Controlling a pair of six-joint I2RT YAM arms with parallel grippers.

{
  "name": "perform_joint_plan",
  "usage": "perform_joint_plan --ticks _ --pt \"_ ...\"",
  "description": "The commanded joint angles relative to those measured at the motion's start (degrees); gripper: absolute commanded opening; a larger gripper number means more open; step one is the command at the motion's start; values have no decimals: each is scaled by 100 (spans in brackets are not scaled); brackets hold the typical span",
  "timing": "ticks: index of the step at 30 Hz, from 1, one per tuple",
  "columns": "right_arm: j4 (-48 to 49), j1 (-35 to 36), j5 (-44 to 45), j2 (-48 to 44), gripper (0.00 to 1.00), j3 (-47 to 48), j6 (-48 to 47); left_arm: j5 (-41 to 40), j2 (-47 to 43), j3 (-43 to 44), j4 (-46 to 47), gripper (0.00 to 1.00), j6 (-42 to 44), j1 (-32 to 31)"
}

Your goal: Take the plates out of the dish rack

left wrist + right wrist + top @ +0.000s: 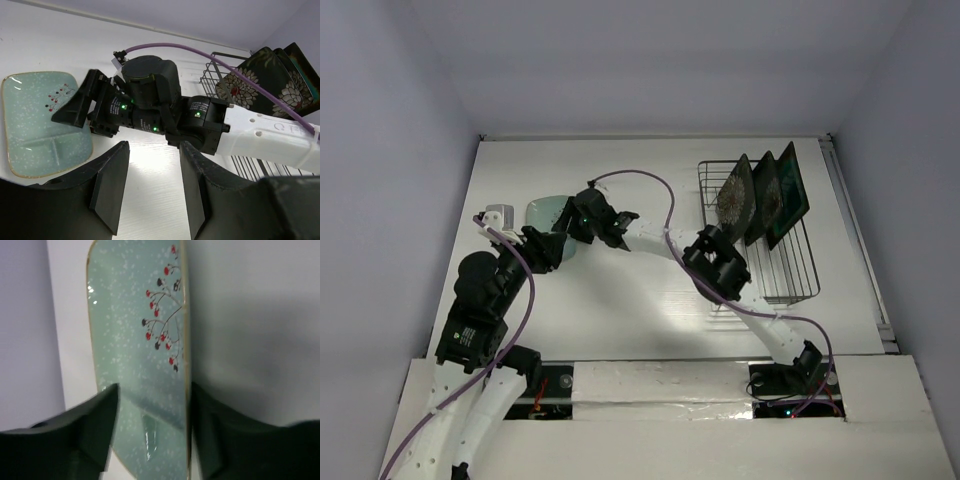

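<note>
Top external view: the mint green plate [542, 212] lies flat on the bench [650, 180], left of centre, set in from the left edge and well apart from the dish rack [790, 270] along the right edge. Three dark plates [765, 195] stand upright at the rack's far end. The right end effector [152, 390] is open, with its fingers on either side of the mint green plate's rim. The left end effector [154, 150] is open and empty over bare bench. Faint marks on the right arm's white link [270, 135] are unreadable.

White links [270, 135], black joints [150, 80] with small green lights [196, 114] — and purple cables [200, 50] along both arms.
</note>
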Motion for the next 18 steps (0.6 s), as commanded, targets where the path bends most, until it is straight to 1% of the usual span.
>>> perform_joint_plan --ticks 1,3,4,7,9,12,13,14,15,16,17,18 --pt "517 -10 16 -670 72 -211 -33 76 48 18 224 41 65 -36" --pt "490 -10 -28 -810 81 -466 -173 85 48 18 233 41 56 -36" --pt "473 -10 -20 -855 88 -528 -226 85 48 18 224 41 65 -36" --pt "262 -10 -11 -969 96 -590 -533 41 39 18 215 41 56 -36" --pt "86 -10 7 -1057 97 -590 -701 41 39 18 215 42 65 -36" --pt "-116 -10 287 -1486 99 -721 -1105 -3 39 27 206 42 65 -36" --pt "-273 -10 419 -1636 98 -843 -1419 -3 30 27 215 42 65 -36" --pt "-396 -10 785 -1959 96 -897 -1561 -12 30 27 206 42 65 -36" --pt "-502 -10 946 -2154 93 -984 -1711 -20 39 36 206 42 65 -36" --pt "-573 -10 1121 -2365 81 -1264 -2026 -20 30 27 206 42 73 -36" --pt "-652 -10 1288 -2602 66 -1467 -2168 -12 39 27 215 42 74 -36" --pt "-705 -89 1612 -3109 47 -1660 -2291 -20 39 27 215 42 74 -36"
